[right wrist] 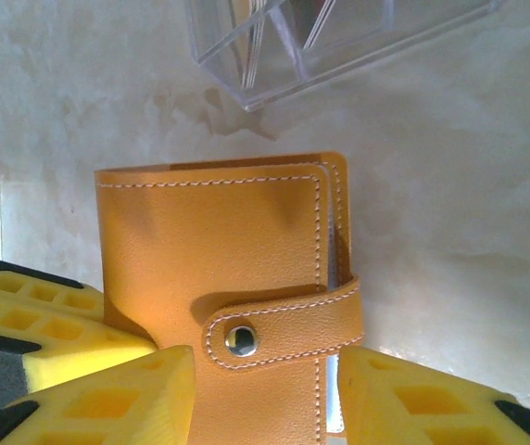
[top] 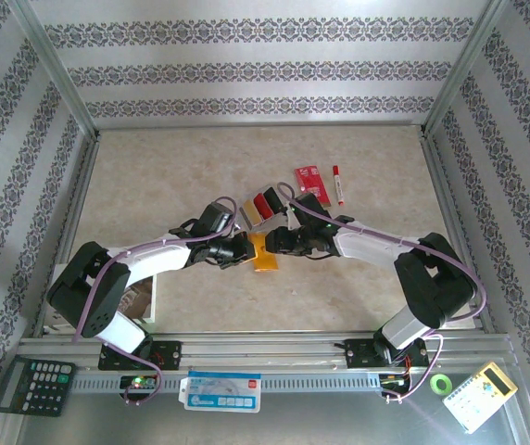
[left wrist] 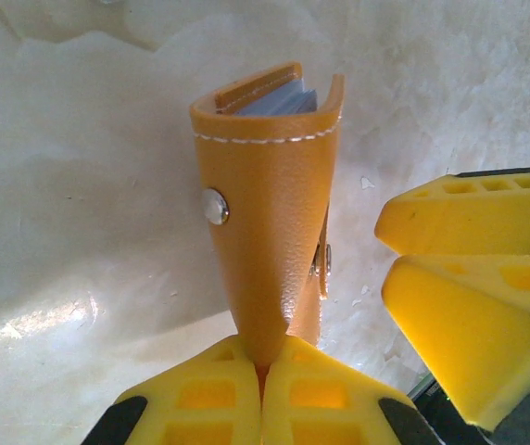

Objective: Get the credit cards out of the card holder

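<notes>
Orange card holder clamped by closed left hand; right hand open astride the snap tab at holder's 3 o'clock, so pinch tab only, peel gently.

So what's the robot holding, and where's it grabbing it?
The left gripper pinches the orange card holder by one narrow edge. The right gripper is open, holding nothing.
</notes>
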You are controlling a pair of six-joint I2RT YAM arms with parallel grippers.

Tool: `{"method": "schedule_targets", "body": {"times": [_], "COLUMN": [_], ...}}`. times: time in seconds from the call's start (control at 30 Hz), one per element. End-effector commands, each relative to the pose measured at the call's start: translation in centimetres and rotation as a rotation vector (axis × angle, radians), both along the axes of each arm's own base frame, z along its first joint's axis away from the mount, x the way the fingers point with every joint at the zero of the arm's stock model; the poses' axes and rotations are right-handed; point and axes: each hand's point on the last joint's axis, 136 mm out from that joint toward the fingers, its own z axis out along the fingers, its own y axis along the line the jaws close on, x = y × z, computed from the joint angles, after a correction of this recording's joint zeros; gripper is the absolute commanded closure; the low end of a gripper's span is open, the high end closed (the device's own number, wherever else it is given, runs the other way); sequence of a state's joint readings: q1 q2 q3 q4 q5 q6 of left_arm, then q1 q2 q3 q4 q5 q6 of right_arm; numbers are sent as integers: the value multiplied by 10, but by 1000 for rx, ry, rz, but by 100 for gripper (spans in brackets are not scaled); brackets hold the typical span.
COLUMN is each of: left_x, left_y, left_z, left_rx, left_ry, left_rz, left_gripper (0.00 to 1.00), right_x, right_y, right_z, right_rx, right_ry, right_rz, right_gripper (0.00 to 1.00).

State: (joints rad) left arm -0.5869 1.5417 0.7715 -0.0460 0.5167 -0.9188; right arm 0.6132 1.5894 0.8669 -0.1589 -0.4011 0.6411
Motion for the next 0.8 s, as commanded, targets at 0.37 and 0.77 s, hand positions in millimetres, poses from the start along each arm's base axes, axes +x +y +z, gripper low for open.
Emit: {"method": "schedule_targets", "body": {"times": [0.37, 0.77], "left_x": [2, 4], "left_y": [-2, 4], "left_z": [7, 4], "left_rx": [-19, 21], "left_ry": [-18, -22], "left_rz": [-20, -1], "left_gripper": [100, 100], "right_x": [1, 0], "right_y": [19, -8], "right_z": [-13, -40], "right_rx": [-26, -157], "right_ry": [47, 89], "right_rz": [39, -37], "right_gripper": [46, 49]}}
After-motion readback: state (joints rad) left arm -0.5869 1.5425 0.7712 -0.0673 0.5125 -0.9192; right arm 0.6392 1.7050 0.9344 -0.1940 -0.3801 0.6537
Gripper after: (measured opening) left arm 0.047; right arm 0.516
